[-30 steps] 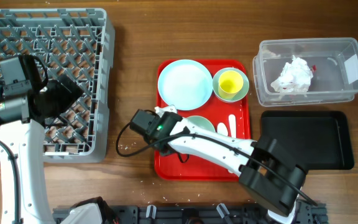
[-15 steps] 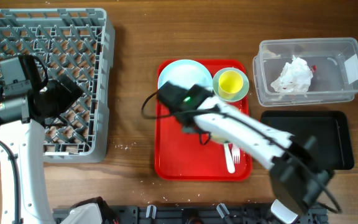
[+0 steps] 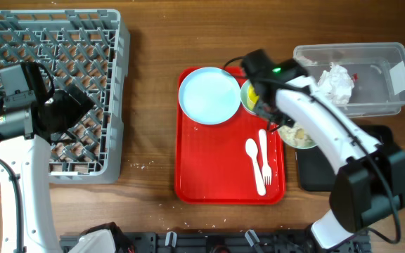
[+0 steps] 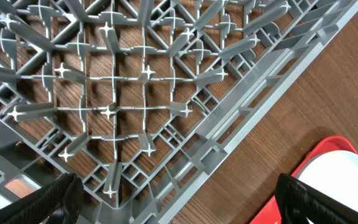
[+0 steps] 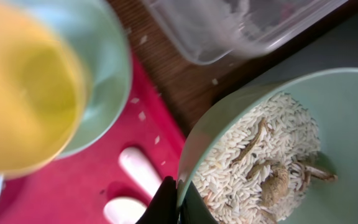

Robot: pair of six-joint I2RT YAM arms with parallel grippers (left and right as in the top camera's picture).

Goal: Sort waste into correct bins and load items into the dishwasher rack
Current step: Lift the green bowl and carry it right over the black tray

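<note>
Rack point(image 3: 83, 42) left; serving tray point(image 3: 209, 169) mid w/ plate point(image 3: 209, 95), spoon point(image 3: 254, 163), fork point(image 3: 265, 158) on it; tub point(image 3: 378, 84) right w/ tissue point(image 3: 336, 81) inside

Right wrist: yellow cup point(image 5: 23, 81) blurred, cut by left edge; rice bowl point(image 5: 347, 112) cut by right, bottom edges. Overhead: right arm point(image 3: 315, 119) hides most of cup at red tray point(image 3: 216, 169) top-right corner, part of bowl right of tray.

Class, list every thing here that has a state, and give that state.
rack, no dishes in view.
left claw, open over the rack.
right claw, shut on the bowl, at its rim.
bowl, holds rice and scraps.
plate, empty, on the red tray.
yellow cup, upright in its saucer.
clear tub, holds crumpled tissue.
spoon and fork, flat on the red tray.
</note>
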